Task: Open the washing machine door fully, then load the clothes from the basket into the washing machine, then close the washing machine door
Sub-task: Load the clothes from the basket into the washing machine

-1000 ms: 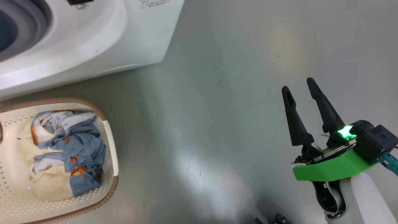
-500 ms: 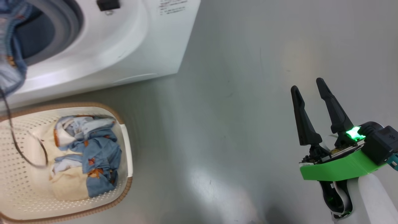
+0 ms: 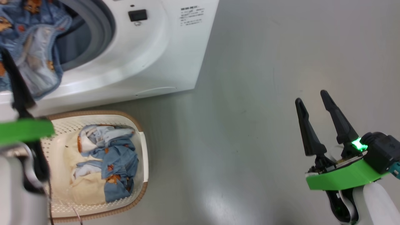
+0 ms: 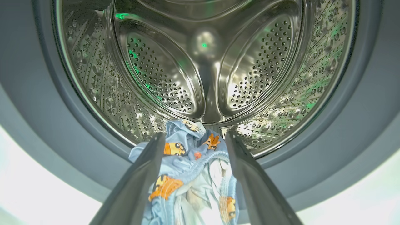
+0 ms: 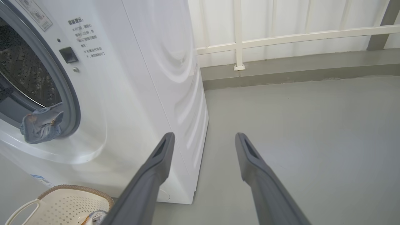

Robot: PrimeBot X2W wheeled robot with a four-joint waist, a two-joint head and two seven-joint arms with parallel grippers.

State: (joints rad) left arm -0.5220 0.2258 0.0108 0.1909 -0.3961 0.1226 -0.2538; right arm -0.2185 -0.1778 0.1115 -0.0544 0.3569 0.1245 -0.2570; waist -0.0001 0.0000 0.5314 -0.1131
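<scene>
The white washing machine stands with its opening uncovered; its door is out of view. A light blue garment with orange figures hangs over the grey gasket, half inside the steel drum. My left gripper is open at the drum's mouth, and the garment lies loose between and under its fingers. More clothes lie in the cream basket on the floor below the opening. My right gripper hangs open and empty far to the right.
Grey floor stretches between the basket and my right arm. In the right wrist view the washer's side panel is close on the left, with a white railing and a low kerb behind it.
The head camera has swung, so the washer and basket sit further right in the picture. The garment at the opening and my left gripper have come into view. The right gripper stays open.
</scene>
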